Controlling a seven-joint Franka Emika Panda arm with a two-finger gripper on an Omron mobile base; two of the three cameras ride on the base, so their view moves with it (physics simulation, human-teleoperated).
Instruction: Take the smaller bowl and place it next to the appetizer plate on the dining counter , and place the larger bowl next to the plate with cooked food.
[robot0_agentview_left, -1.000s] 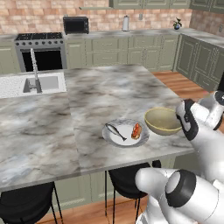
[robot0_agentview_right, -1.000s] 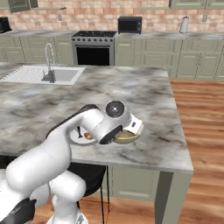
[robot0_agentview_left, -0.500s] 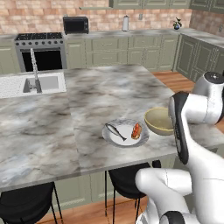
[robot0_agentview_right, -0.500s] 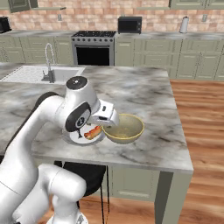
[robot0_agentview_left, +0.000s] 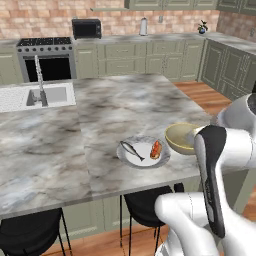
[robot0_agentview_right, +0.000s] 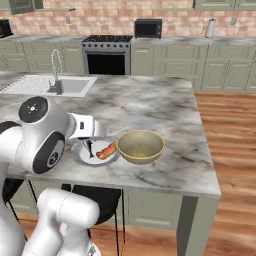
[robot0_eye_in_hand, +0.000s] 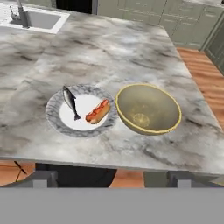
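Observation:
The larger bowl (robot0_agentview_left: 182, 138) (robot0_agentview_right: 141, 145) (robot0_eye_in_hand: 148, 108), tan with a yellow rim, stands upright on the dining counter (robot0_agentview_left: 115, 102) (robot0_agentview_right: 150, 100) (robot0_eye_in_hand: 109, 48) near its front right corner. Just to its left lies the plate with cooked food (robot0_agentview_left: 140, 159) (robot0_agentview_right: 80, 153) (robot0_eye_in_hand: 54, 118), white, carrying a red-orange sausage and a thin dark fish. Bowl and plate nearly touch. My gripper (robot0_eye_in_hand: 111, 178) hangs open above the counter's front edge, back from both, with nothing between its fingertips (robot0_eye_in_hand: 43, 177). The smaller bowl and the appetizer plate are out of view.
A sink with a tall faucet (robot0_agentview_left: 39, 85) (robot0_agentview_right: 56, 75) sits at the counter's far left. Black stools (robot0_agentview_left: 27, 235) stand under the front edge. A stove and microwave (robot0_agentview_right: 148, 27) line the brick back wall. Wooden floor lies to the right.
My hand has drawn up and back from the larger bowl toward the counter's front edge. The bowl stays where it was beside the white plate.

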